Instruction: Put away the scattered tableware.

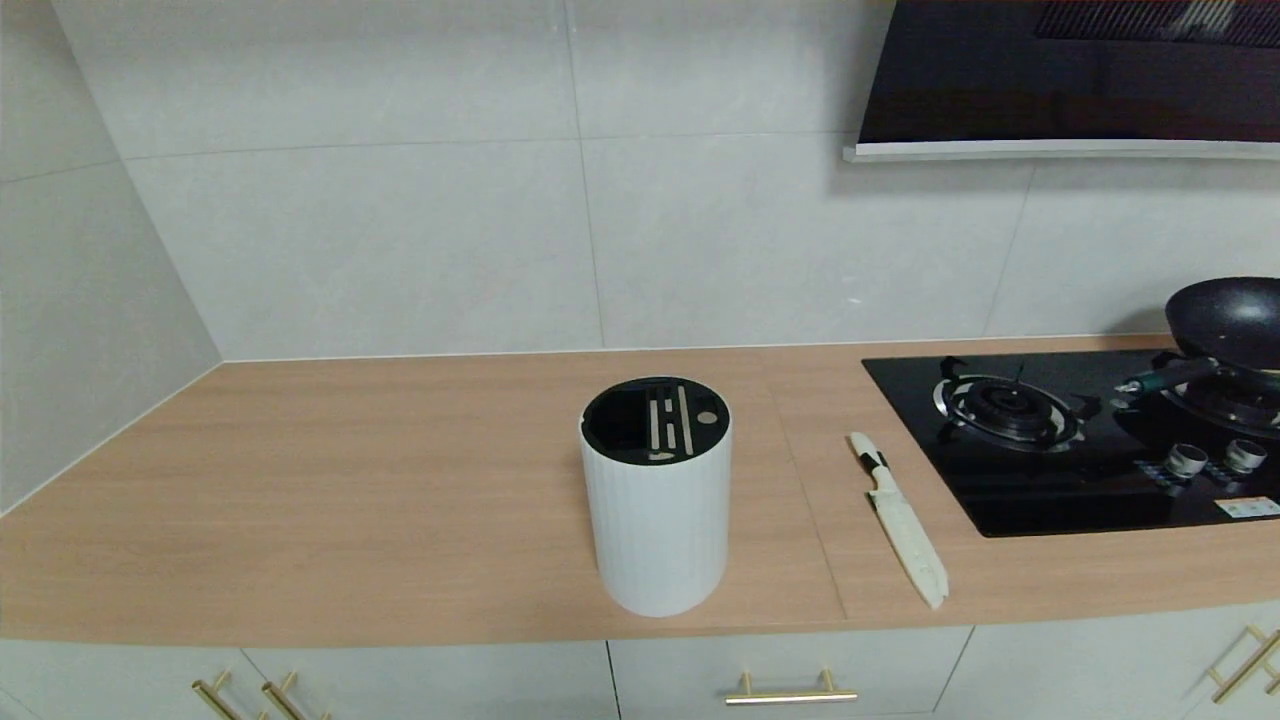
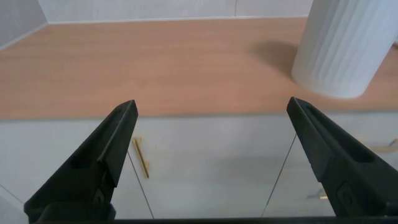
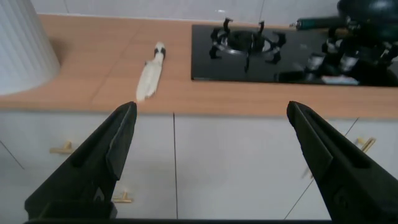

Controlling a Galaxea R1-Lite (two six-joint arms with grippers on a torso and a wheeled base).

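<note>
The wooden worktop [image 1: 350, 500] carries a white round knife holder [image 1: 657, 510] with a black slotted top. It stands upright near the front edge, about the middle of the visible length. The slots in its top look unfilled.

A pale knife [image 1: 897, 520] lies flat on the worktop between the holder and the black gas hob [image 1: 1050, 490], nearer to the hob, and touches neither of them. Its narrow handle end, with a dark band, points to the back wall. Its wider end lies close to the front edge.

A dark pan [image 1: 1225, 320] sits on the hob's right burner, at the right end of the worktop.

The left gripper [image 2: 211, 162] hangs in front of the white cupboard doors [image 2: 205, 168], below the front edge of the worktop. Its two dark fingers [image 2: 99, 162] are spread wide, with nothing between them. The holder [image 2: 342, 46] stands on the worktop beyond it.

The right gripper [image 3: 208, 162] is also low before the cupboard doors, spread wide and holding nothing. The knife [image 3: 151, 73] lies on the worktop beyond it, well apart from the fingers [image 3: 102, 158].
</note>
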